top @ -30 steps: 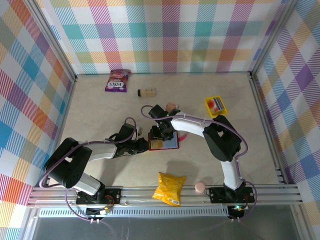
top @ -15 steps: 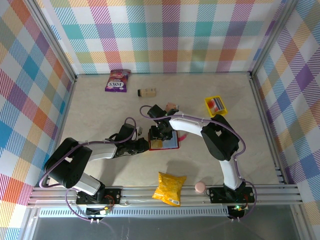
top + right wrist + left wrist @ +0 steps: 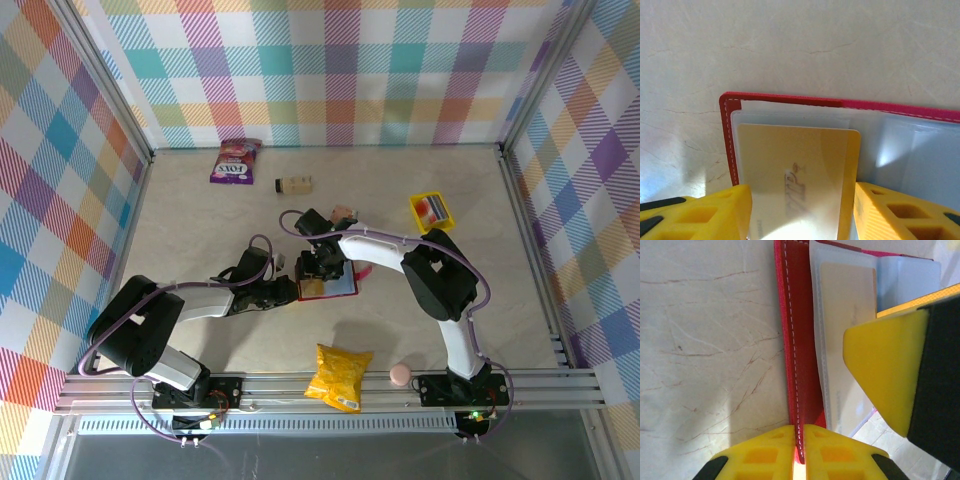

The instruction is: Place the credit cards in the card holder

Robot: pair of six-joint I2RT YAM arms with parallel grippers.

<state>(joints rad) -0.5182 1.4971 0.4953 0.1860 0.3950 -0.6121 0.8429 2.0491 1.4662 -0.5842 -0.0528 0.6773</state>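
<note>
The red card holder (image 3: 340,285) lies open in mid-table, its clear pockets facing up. My left gripper (image 3: 288,290) is shut on the holder's stitched left edge (image 3: 796,365), which is pinched between the yellow fingertips (image 3: 765,455). My right gripper (image 3: 322,268) stands over the holder, shut on a yellow credit card (image 3: 795,175) by its two long edges. The card's far end sits under the clear pocket sleeve (image 3: 790,117) next to the red border. From the left wrist the same card (image 3: 847,325) shows pale inside the pocket, with a right finger (image 3: 885,370) beside it.
A small yellow tray (image 3: 431,211) with reddish cards stands right of the holder. A purple snack bag (image 3: 234,160) and a small bottle (image 3: 293,184) lie at the back. A yellow chip bag (image 3: 340,377) and a pink round thing (image 3: 400,374) sit near the front rail.
</note>
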